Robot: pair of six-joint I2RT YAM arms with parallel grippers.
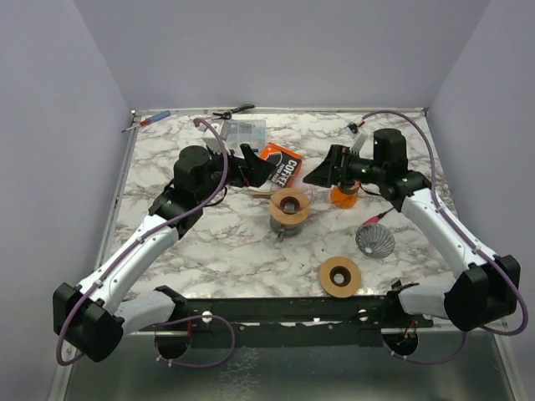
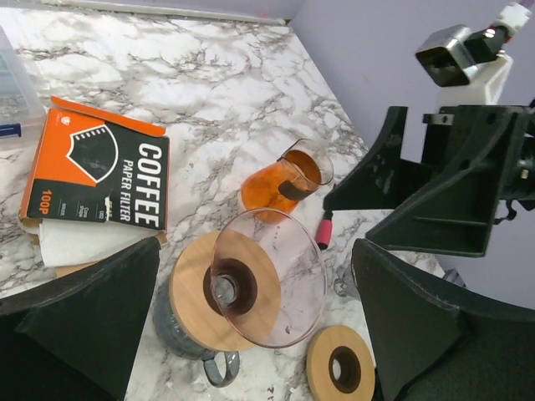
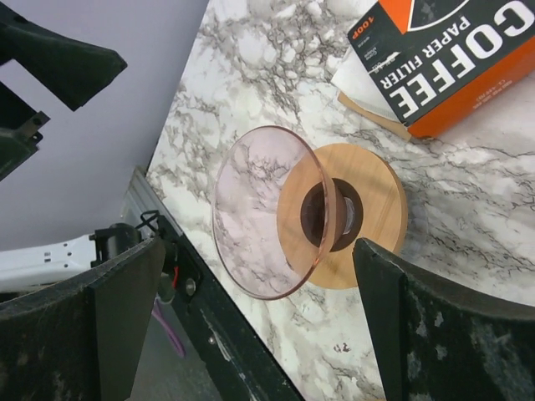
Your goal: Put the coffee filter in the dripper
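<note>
The clear glass dripper (image 1: 290, 201) (image 2: 269, 277) (image 3: 266, 210) stands in a wooden collar on a grey mug at mid-table, with nothing inside it. An orange coffee filter box (image 1: 280, 164) (image 2: 99, 171) (image 3: 456, 50) lies behind it, and white filter paper (image 2: 84, 241) (image 3: 354, 78) sticks out from under the box. My left gripper (image 1: 255, 169) (image 2: 259, 327) hangs open just left of and behind the dripper, holding nothing. My right gripper (image 1: 323, 175) (image 3: 263, 327) is open at the dripper's back right, also holding nothing.
An orange glass cup (image 1: 344, 195) (image 2: 280, 182) stands right of the dripper beside a pink pen (image 2: 323, 229). A wire dripper (image 1: 374, 240) and a loose wooden ring (image 1: 340, 276) (image 2: 340, 368) lie nearer the front. A clear plastic box (image 1: 244, 130) and small tools sit at the back edge.
</note>
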